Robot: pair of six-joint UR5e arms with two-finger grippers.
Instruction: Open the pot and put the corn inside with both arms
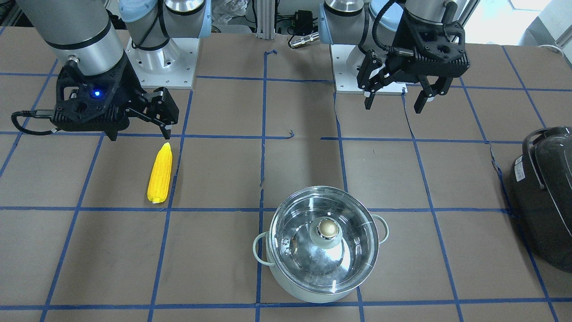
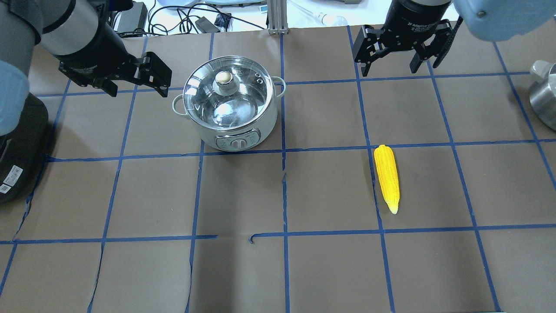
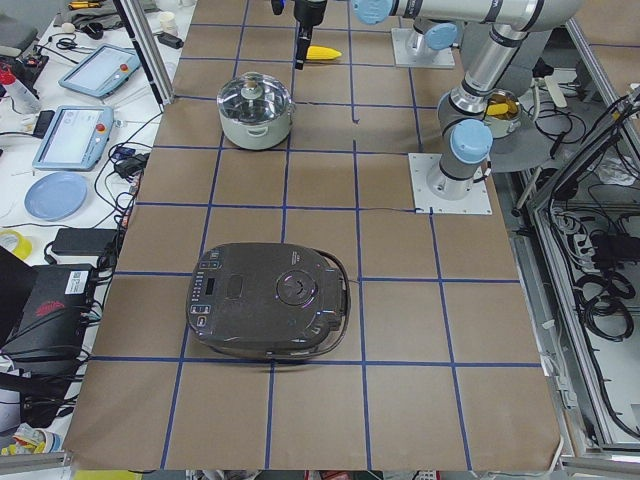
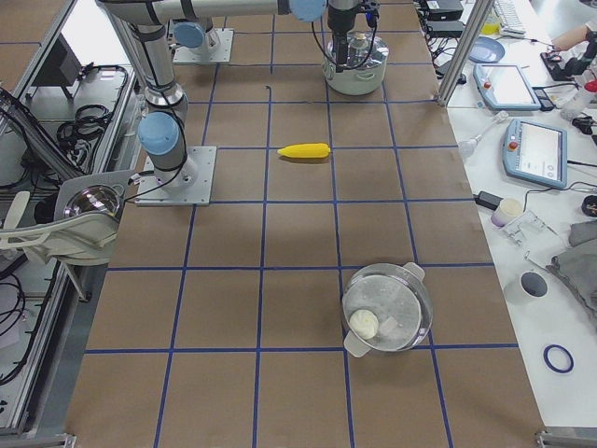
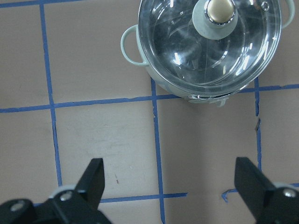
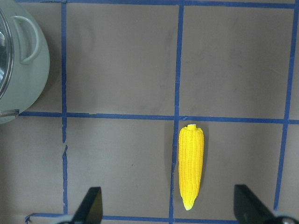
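Note:
The mint-green steel pot stands with its glass lid and metal knob on; it also shows in the front view and the left wrist view. The yellow corn lies flat on the table, also seen in the front view and the right wrist view. My left gripper is open and empty, hovering beside the pot. My right gripper is open and empty, above the table beyond the corn's blunt end. In the front view the left gripper is at the right and the right gripper at the left.
A dark grey-black rounded appliance sits at the table's end on my left, also in the overhead view. A second steel pot stands at the end on my right. Blue tape lines grid the brown table.

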